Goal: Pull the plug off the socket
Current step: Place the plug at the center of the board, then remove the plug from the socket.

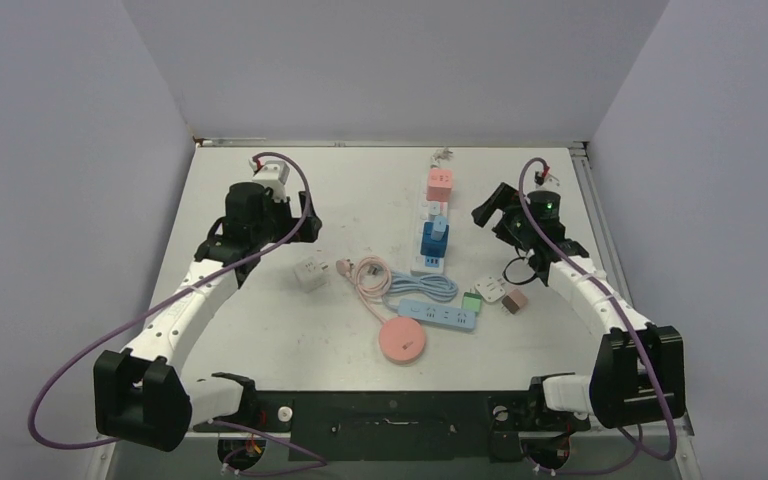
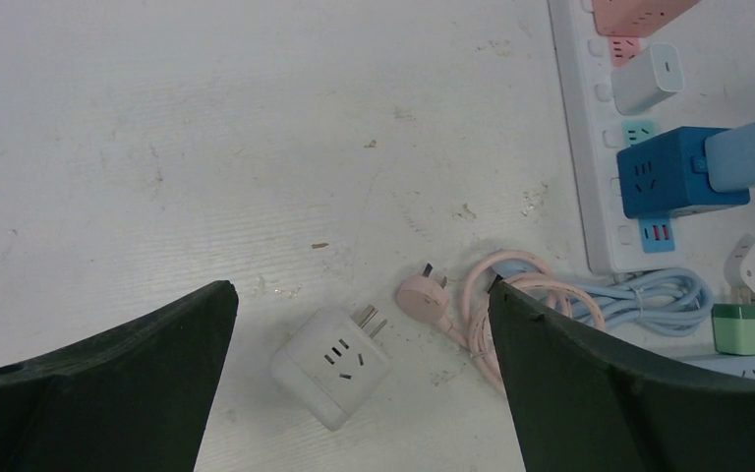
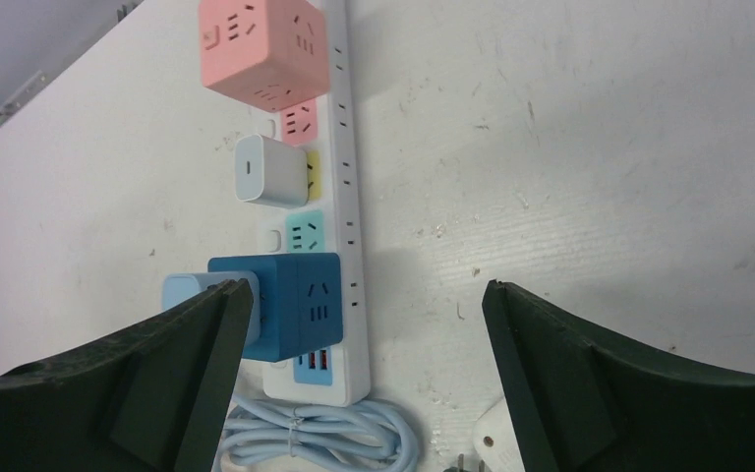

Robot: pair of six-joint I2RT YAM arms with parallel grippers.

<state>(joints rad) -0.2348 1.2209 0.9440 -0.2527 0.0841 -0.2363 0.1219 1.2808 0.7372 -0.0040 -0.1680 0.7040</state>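
Left end effector, right end effector gape; strip holds three plugs.

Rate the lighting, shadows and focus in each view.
Top external: even, diffuse light, no glare, sharp across the white table. Left wrist: table texture crisp, dark fingers soft-edged; white cube adapter casts a faint shadow. Right wrist: long white power strip throws a soft shadow to its right.

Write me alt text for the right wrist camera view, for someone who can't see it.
The right claw, open and empty, hovers over a white power strip. Plugged into the strip, from top to bottom of the frame, are a pink cube adapter, a small white charger and a dark blue cube adapter with a light blue plug on its side.
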